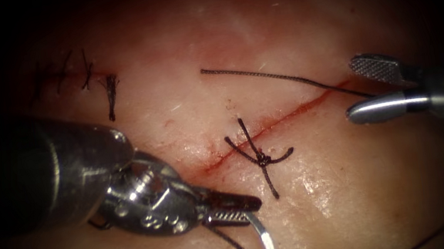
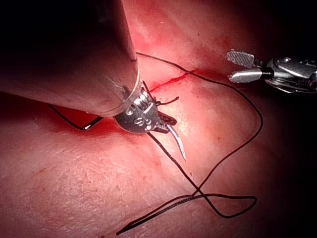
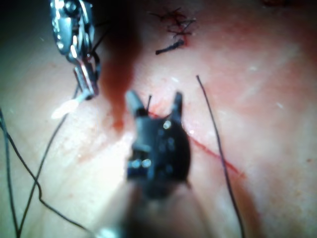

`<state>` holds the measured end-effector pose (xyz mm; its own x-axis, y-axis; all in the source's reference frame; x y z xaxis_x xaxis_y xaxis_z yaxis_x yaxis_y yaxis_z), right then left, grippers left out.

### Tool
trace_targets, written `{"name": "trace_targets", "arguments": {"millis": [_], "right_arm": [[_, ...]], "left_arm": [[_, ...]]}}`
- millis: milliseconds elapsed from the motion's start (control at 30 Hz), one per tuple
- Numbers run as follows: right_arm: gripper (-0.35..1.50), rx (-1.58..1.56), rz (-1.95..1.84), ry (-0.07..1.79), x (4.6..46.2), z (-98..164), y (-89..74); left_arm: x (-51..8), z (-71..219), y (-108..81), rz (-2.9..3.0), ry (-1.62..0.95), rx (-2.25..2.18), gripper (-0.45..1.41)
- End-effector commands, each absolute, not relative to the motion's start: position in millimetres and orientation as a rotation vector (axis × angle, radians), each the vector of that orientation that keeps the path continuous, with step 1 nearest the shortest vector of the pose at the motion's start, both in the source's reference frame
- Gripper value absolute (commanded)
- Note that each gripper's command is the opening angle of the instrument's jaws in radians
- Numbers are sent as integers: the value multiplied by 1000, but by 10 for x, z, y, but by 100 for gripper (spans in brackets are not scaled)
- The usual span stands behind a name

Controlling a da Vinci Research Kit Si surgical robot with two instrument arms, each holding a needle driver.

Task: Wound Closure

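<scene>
Two tools on screen: my left tool (image 1: 235, 208) has its jaws clamped on the needle (image 1: 265, 241) near its thread end, the curve hanging free off the tissue (image 1: 328, 197) below the cut (image 1: 286, 117), while my right tool (image 1: 374, 91) hangs with jaws wide and empty at the cut's right end, a loose thread (image 1: 280, 76) running past it. One tied knot (image 1: 262, 160) sits across the cut, so I judge we're between stitches; the next bite calls for a needle regrip, and I can read no writing anywhere.

needle (image 1: 265, 242): silver, curved, clear of tissue (image 1: 328, 197) | cut (image 1: 270, 128): one knotted stitch
</scene>
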<state>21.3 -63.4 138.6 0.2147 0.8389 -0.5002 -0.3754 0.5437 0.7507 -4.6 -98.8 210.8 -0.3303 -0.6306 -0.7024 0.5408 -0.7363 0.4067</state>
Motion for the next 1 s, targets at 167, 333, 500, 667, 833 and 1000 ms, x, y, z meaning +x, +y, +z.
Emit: {"name": "trace_targets", "arguments": {"millis": [167, 333, 500, 667, 833, 1000], "right_arm": [[89, 756, 885, 934, 252, 1399, -641], [89, 745, 843, 940, 268, 1405, -646], [91, 701, 858, 943, 261, 1402, -645], [91, 649, 898, 961, 249, 1399, -639], [98, 608, 912, 993, 237, 1394, -634], [99, 596, 911, 994, 236, 1397, -638]], "left_arm": [[-56, 2096, -998, -2088, -201, 1168, -45], [-58, 2098, -981, -2122, -219, 1167, -45], [-54, 2122, -962, -2143, -184, 1201, -45], [-44, 2164, -949, -2173, -156, 1222, -45], [-40, 2200, -959, -2229, -115, 1246, -45], [-41, 2204, -970, -2424, 83, 1359, 79]]}}
